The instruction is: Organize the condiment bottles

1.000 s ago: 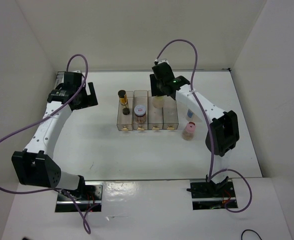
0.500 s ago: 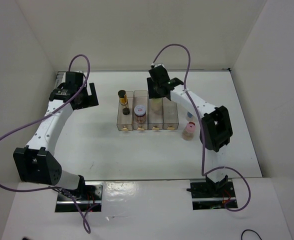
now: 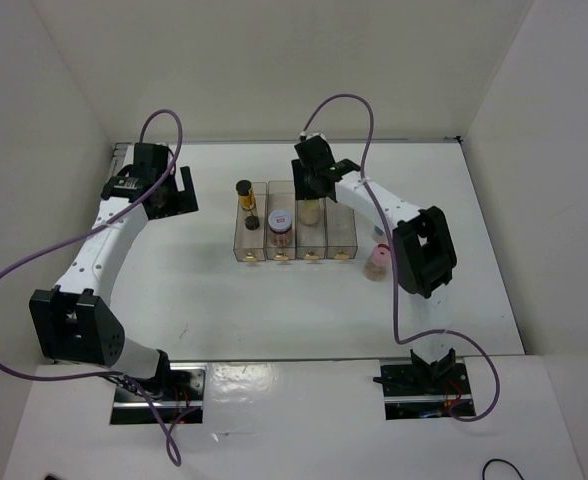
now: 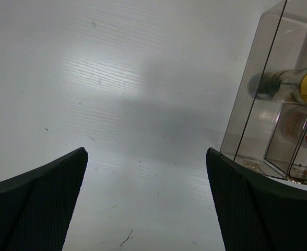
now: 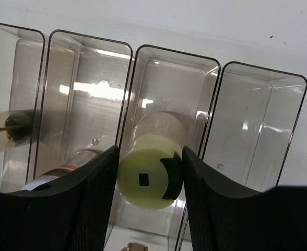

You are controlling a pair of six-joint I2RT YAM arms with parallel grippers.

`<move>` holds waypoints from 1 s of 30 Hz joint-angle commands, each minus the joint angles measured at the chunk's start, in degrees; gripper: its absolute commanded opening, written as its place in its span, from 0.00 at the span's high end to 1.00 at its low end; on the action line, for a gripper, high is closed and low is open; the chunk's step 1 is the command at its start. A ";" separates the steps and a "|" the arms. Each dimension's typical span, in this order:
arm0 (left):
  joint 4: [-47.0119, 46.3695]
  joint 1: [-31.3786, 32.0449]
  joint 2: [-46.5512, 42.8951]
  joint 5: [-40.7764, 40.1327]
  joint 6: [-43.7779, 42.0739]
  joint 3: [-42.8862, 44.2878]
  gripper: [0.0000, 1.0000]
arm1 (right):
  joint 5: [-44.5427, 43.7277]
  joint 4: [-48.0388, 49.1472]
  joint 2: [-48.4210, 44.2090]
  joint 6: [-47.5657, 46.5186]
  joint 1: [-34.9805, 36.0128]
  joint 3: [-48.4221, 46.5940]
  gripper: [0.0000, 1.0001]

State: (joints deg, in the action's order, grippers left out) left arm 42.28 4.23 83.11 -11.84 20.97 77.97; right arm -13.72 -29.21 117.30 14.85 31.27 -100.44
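Slot 3 of clear rack (image 5: pixel 263 125): pinching cream jar (image 5: pixel 151 180) there between right jaws. Holding left jaws spread wide above bench (image 4: pixel 117 104), just beside rack. Seeing pink jar (image 3: pixel 377 264) resting on bench, just right of rack.

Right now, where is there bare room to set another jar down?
Bare table lies in front of the rack, and between the rack and the open left gripper. The rack's rightmost slot is empty. It's crowded right of the rack, by the pink jar and right arm, and at the third slot, where the right gripper holds the cream jar.
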 commanded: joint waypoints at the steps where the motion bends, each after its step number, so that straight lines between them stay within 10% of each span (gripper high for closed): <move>1: -1.59 -0.36 -0.05 0.41 -0.93 0.60 0.00 | 0.00 3.55 0.92 -0.70 -0.50 -1.86 0.84; 6: -1.59 -0.36 -0.05 0.41 -0.93 0.60 0.00 | 0.00 3.55 1.44 -0.70 -1.03 -1.86 0.63; 7: -1.59 -0.36 -0.05 0.41 -0.93 0.60 0.00 | 0.00 3.55 1.44 -0.70 -1.03 -1.86 0.43; 12: -1.59 -0.36 -0.58 0.93 -0.93 0.60 0.00 | -1.14 -0.14 1.44 -0.17 -1.03 -3.26 0.11; 20: -1.59 -0.36 -3.48 2.78 -1.46 0.60 0.00 | -2.89 -4.36 -13.21 0.35 -0.42 -3.98 0.02; 30: -2.73 -0.89 -5.06 7.00 -1.46 -1.77 0.00 | -8.78 -9.54 -44.75 11.06 -0.42 22.46 0.02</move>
State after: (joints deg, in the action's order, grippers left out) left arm 41.63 3.68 79.61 -7.44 20.86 76.58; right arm -18.96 -33.58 75.33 19.25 30.61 -85.91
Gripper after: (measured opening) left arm 1.000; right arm 0.983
